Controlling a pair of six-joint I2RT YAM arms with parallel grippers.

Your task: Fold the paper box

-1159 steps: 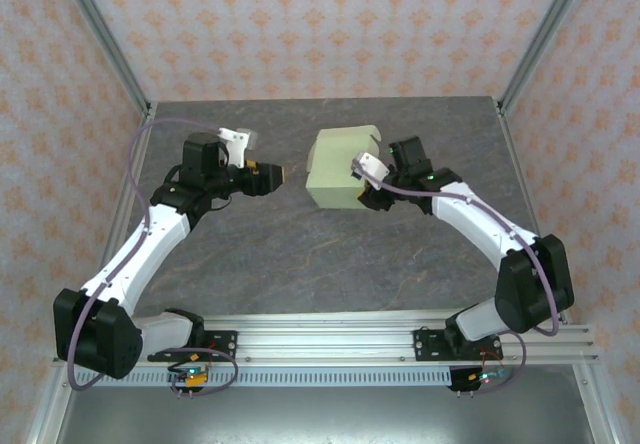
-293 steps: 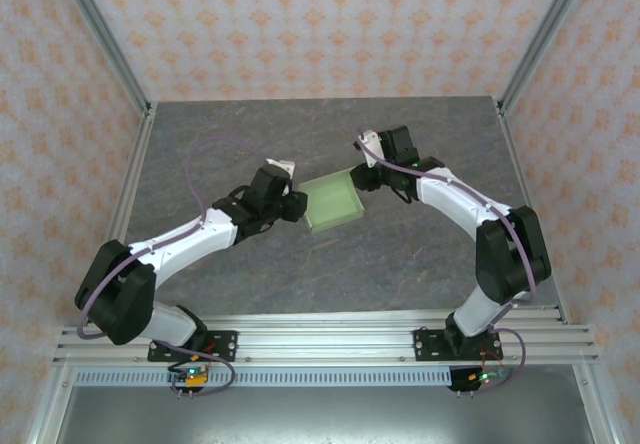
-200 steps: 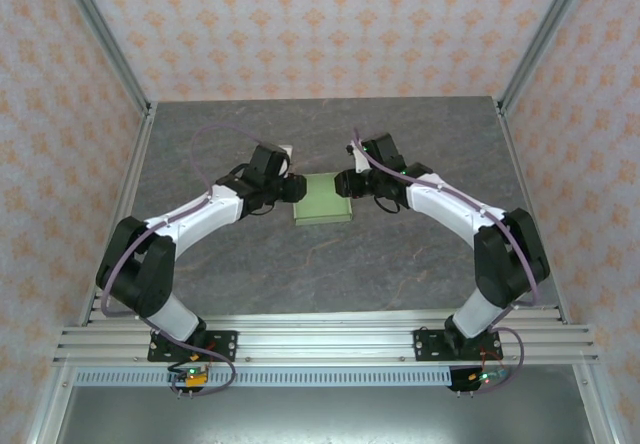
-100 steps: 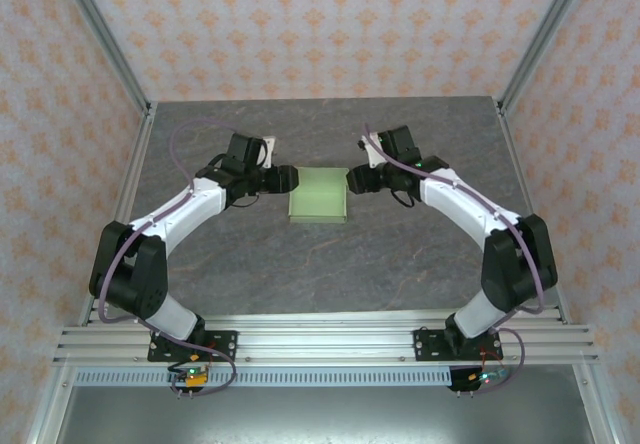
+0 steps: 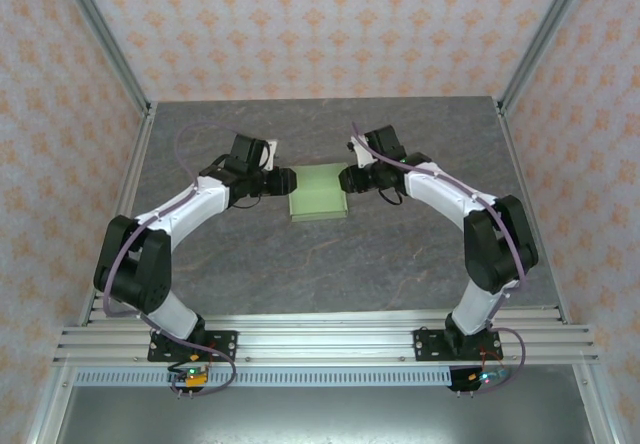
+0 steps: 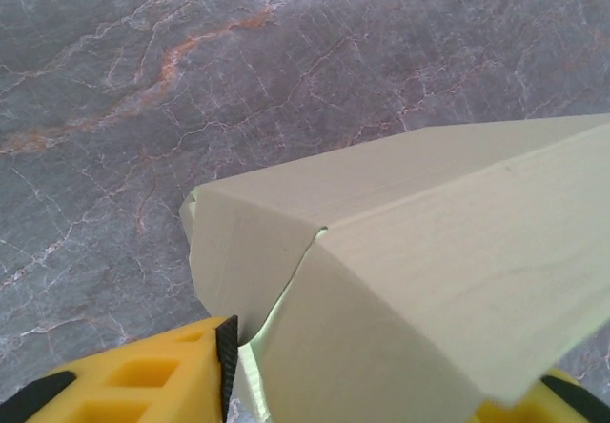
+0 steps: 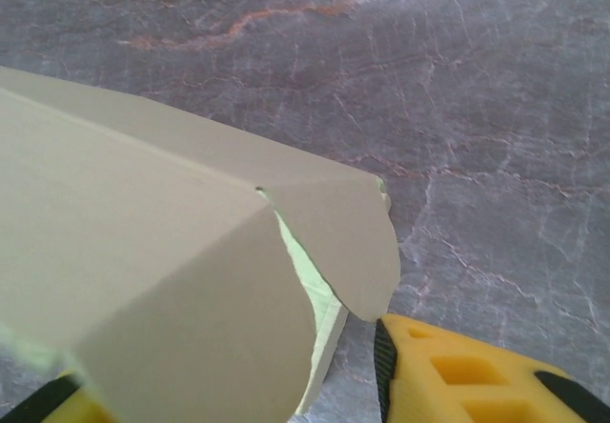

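Pale-green thin-card paper box, judged nearly folded, is seen flat at mid-table.
Its ends are straddled by the part-open left end effector and right end effector; corner flaps appear untucked.

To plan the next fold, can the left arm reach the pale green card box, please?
Likely yes: the left gripper sits right beside the pale green card box, nothing between them.

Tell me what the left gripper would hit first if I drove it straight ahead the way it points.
The paper box: the left gripper points at its left end, whose flap sits between the yellow fingers. Contact looks near-immediate, though depth is unclear.
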